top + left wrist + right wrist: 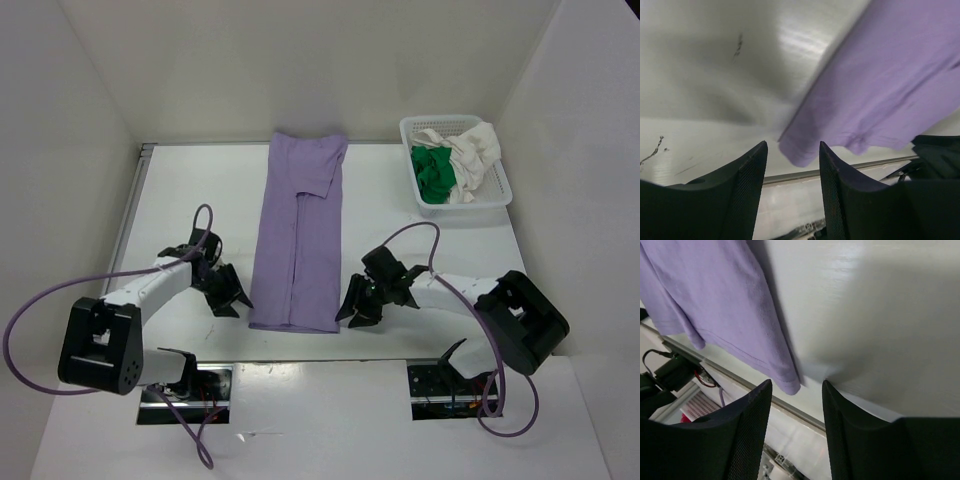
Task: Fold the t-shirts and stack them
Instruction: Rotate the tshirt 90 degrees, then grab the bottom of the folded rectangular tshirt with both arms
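The lavender-purple t-shirt (298, 235) lies flat as a long narrow strip down the middle of the table, sides folded in. My left gripper (229, 297) is open and empty just left of its near left corner (797, 150). My right gripper (359, 309) is open and empty just right of its near right corner (787, 382). The purple shirt fills the upper right of the left wrist view (890, 85) and the upper left of the right wrist view (715, 300). The green t-shirt (433, 170) and the creamy white t-shirt (474, 155) lie crumpled in the basket.
A white plastic mesh basket (499, 194) stands at the far right of the table. White walls enclose the table on three sides. The table's front edge (740, 382) with a metal strip runs just beyond both grippers' fingertips.
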### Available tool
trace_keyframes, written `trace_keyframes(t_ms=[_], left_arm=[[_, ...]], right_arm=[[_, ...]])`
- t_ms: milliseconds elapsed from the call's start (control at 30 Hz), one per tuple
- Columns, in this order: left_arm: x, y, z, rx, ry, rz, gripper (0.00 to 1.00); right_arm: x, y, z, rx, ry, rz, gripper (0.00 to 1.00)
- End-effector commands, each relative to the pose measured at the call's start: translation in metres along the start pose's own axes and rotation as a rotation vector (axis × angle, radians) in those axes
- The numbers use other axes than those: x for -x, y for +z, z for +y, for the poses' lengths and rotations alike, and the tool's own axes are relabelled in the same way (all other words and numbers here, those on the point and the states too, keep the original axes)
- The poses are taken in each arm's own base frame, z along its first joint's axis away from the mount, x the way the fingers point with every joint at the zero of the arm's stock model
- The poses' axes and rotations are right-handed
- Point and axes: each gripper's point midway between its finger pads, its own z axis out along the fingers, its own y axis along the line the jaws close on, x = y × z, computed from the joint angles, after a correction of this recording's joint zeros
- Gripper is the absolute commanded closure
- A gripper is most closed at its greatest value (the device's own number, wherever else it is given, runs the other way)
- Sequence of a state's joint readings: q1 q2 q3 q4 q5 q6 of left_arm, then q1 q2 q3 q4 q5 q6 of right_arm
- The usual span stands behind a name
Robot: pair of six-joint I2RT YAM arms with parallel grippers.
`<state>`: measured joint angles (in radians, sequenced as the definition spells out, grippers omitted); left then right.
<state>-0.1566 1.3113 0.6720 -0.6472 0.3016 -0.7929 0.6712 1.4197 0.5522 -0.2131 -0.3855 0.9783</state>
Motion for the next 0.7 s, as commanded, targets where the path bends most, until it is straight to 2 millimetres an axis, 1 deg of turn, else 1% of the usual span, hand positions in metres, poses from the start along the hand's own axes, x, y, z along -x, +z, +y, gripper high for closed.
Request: trace_keyframes(t_ms=[0, 33, 133, 167, 233, 333, 400, 433, 467, 500, 533, 567, 600, 667], left_arm=[[-0.016, 0.006, 0.005, 0.007, -0.049, 0.062, 0.47], [-0.016, 0.006, 0.005, 0.007, -0.049, 0.062, 0.46], [-0.013, 0.010, 0.003, 0.004, -0.047, 0.059, 0.43], [-0.016, 0.013, 0.008, 0.017, -0.054, 0.073, 0.43], [-0.018, 0.015, 0.005, 0.010, -0.047, 0.086, 0.43], [-0.021, 0.018, 0.004, 0.013, -0.031, 0.094, 0.43], [-0.024, 0.019, 0.006, 0.012, -0.034, 0.106, 0.46], [-0.028, 0.018, 0.005, 0.012, -0.029, 0.122, 0.47], [-0.028, 0.018, 0.005, 0.012, -0.029, 0.122, 0.49], [-0.028, 0.018, 0.005, 0.012, -0.029, 0.122, 0.49], [-0.028, 0.018, 0.005, 0.012, -0.029, 0.122, 0.51], [-0.029, 0.019, 0.006, 0.018, -0.032, 0.129, 0.56], [-0.028, 0.021, 0.006, 0.017, -0.032, 0.128, 0.59], [-0.031, 0.023, 0.006, 0.018, -0.019, 0.145, 0.65]], right_arm=[[0.003, 0.002, 0.006, 0.043, 0.015, -0.027, 0.50], [0.001, 0.003, 0.006, 0.056, 0.012, -0.018, 0.51], [-0.003, 0.007, 0.004, 0.049, 0.010, 0.003, 0.51], [-0.003, 0.007, 0.004, 0.048, 0.010, 0.003, 0.55], [-0.004, 0.008, 0.005, 0.055, 0.009, 0.012, 0.58], [-0.007, 0.010, 0.002, 0.054, 0.012, 0.023, 0.60], [-0.009, 0.012, 0.000, 0.050, 0.005, 0.036, 0.61], [-0.011, 0.013, 0.004, 0.055, -0.002, 0.050, 0.61], [-0.011, 0.015, 0.003, 0.054, -0.002, 0.051, 0.61], [-0.014, 0.015, 0.004, 0.053, -0.010, 0.058, 0.63], [-0.014, 0.016, 0.006, 0.055, -0.009, 0.067, 0.65], [-0.014, 0.016, 0.005, 0.055, -0.018, 0.067, 0.66], [-0.017, 0.018, 0.003, 0.047, -0.021, 0.077, 0.69], [-0.017, 0.018, 0.003, 0.046, -0.021, 0.077, 0.73]])
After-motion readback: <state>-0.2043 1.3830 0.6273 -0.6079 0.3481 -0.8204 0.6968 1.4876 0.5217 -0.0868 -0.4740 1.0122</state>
